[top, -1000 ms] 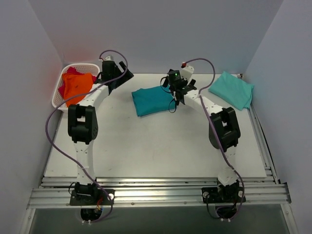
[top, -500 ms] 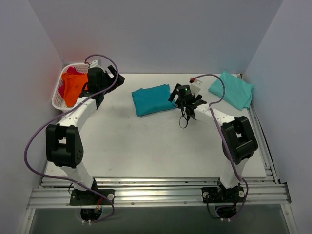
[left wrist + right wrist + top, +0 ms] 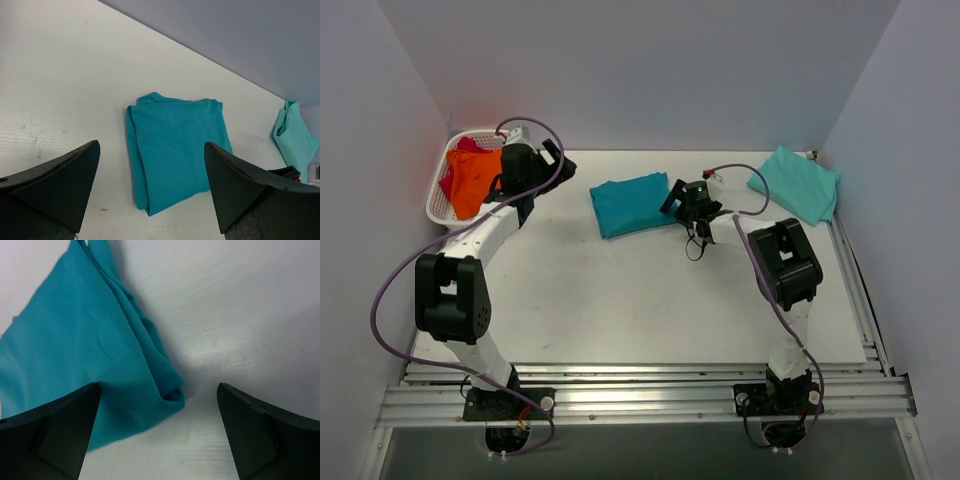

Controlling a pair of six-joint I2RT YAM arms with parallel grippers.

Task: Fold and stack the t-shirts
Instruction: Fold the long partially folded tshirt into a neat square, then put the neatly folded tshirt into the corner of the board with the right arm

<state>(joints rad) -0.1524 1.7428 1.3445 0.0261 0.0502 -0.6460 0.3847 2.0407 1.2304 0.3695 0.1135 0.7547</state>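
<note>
The folded deep teal t-shirt (image 3: 632,203) lies flat on the worktop (image 3: 620,300), toward the back, between the two arms. The right gripper (image 3: 159,385) is spread wide just at the shirt's right edge, and a folded corner of the cloth sits in the gap between its fingers, with nothing pinched. The left gripper (image 3: 151,146) is also spread and empty, near the white basket (image 3: 435,205) and well apart from the teal shirt. The mint-green t-shirt (image 3: 798,183) lies folded at the far right corner. An orange t-shirt (image 3: 475,180) drapes over the basket.
</note>
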